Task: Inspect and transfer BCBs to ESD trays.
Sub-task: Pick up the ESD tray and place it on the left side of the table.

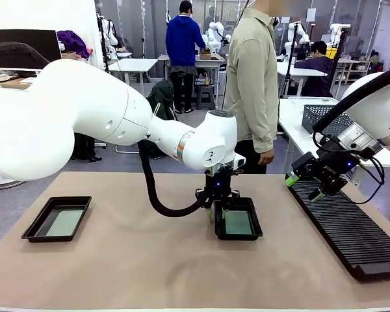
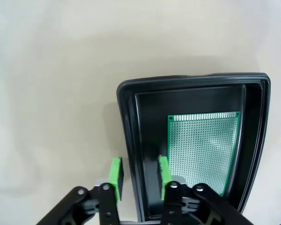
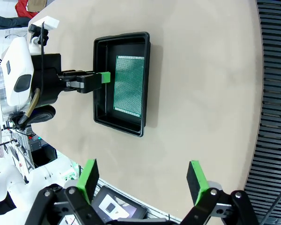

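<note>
Your left gripper [image 2: 139, 174] has its green-padded fingers closing on the wall of the shallow black plastic tray [image 2: 131, 140] on the tabletop, so lifting may tilt it and slide the thin green circuit board [image 2: 203, 150] lying inside, while your right gripper [image 3: 143, 180] hangs wide open and empty.

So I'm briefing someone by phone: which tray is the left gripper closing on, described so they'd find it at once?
On the tan table mat, look to the middle, right below the left gripper. The ESD tray there holds a green BCB; unlike its twin tray far left, a gripper is closing on its rim.

Black tray [image 2: 131, 140] holds a green dot-grid board [image 2: 203, 150] on beige mat [image 2: 51, 93].
</note>
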Robot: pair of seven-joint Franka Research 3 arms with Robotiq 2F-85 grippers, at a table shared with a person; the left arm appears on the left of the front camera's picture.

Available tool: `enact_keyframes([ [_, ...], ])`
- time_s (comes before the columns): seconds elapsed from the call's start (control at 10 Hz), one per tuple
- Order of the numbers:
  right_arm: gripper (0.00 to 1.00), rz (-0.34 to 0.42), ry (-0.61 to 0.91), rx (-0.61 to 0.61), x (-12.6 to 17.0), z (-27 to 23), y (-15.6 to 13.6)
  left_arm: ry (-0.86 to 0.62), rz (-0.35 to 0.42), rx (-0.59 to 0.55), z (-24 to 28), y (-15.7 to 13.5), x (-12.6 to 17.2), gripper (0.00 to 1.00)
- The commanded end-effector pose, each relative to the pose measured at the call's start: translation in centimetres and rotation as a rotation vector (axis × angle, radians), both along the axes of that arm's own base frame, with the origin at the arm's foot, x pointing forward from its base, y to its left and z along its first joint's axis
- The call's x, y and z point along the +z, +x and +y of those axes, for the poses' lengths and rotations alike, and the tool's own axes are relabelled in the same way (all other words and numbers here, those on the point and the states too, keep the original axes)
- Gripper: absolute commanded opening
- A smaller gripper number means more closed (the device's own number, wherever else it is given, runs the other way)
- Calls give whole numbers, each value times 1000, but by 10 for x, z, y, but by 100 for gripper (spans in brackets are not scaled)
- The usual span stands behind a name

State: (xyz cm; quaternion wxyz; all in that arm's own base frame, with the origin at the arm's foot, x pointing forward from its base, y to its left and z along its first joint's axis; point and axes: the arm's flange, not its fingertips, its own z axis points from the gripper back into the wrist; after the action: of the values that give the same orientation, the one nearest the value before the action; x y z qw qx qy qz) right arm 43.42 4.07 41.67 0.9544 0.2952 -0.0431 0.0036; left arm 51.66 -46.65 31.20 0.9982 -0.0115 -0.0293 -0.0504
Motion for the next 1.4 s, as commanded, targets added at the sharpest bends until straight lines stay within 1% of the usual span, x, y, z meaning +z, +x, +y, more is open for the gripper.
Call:
enact_keyframes([
  [0.0,100,7,-5,-21,-1,2,1,-12,-2,-8,7,-3,-3,2],
  [0.1,100,7,-5,-21,-1,2,1,-17,-2,-10,8,-3,-3,0],
  [0.5,100,7,-5,-21,-1,2,1,-18,8,-14,6,-1,-2,0],
  [0.6,100,7,-5,-21,-1,2,1,-9,16,9,6,1,-2,0],
  [0.7,100,7,-5,-21,-1,2,1,-1,0,-6,1,1,0,0],
  [1.3,100,7,-5,-21,-1,2,1,-1,0,-6,1,1,0,0],
])
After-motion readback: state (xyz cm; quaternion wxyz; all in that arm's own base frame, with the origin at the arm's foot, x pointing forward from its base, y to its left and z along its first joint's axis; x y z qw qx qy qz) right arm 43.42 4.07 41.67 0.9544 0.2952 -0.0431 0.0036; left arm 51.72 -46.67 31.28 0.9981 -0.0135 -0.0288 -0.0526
